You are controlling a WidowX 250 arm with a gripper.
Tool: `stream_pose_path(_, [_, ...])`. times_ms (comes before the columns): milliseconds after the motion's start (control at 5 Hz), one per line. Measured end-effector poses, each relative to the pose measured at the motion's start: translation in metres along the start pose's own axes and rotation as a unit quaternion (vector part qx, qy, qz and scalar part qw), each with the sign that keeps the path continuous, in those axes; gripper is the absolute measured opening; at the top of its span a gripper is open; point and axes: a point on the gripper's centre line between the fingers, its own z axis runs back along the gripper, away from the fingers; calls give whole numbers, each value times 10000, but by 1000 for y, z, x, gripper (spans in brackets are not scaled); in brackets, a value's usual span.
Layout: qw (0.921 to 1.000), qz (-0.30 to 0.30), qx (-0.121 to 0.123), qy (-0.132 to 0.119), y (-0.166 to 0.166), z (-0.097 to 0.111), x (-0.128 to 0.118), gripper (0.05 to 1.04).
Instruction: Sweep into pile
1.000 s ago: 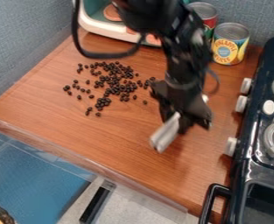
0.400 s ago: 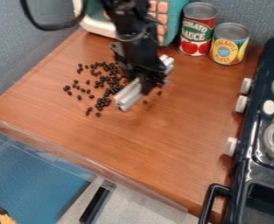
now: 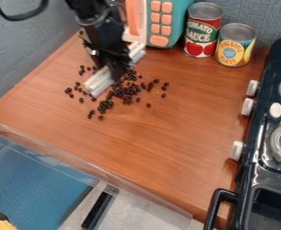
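Brown wood-look counter (image 3: 166,139), blue-grey wall (image 3: 256,18) in bkgd. Dark beans (image 3: 127,91) lie in a loose patch on upper-L part of counter, thick in the middle, w/ strays round the edges. Pale gripper finger slants over the patch, beans on both sides. Black gripper (image 3: 114,72) is above, part open and empty. Nr top: teal toy microwave (image 3: 174,22), then tomato sauce can (image 3: 203,33) & pineapple can (image 3: 234,47) side by side. Dark toy stove (image 3: 259,119) on R.
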Motion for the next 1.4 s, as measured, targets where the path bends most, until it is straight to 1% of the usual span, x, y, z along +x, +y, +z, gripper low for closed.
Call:
stream_pose_path(200, [9993,269,246,33,35,0,2,382])
stream_pose_path(400, [9954,572,745,179,64,-5,-3,382])
stream_pose_path(600, [9889,556,1308,440,84,-10,-10,382])
stream_pose_path(800, [9881,340,1320,717,88,-24,-19,382])
stream_pose_path(1000, [9845,195,1522,845,98,-29,-25,382])
stream_pose_path(1200, [9821,173,1671,854,106,-33,-35,382])
stream_pose_path(1400, [9824,251,1713,708,108,-37,-41,382])
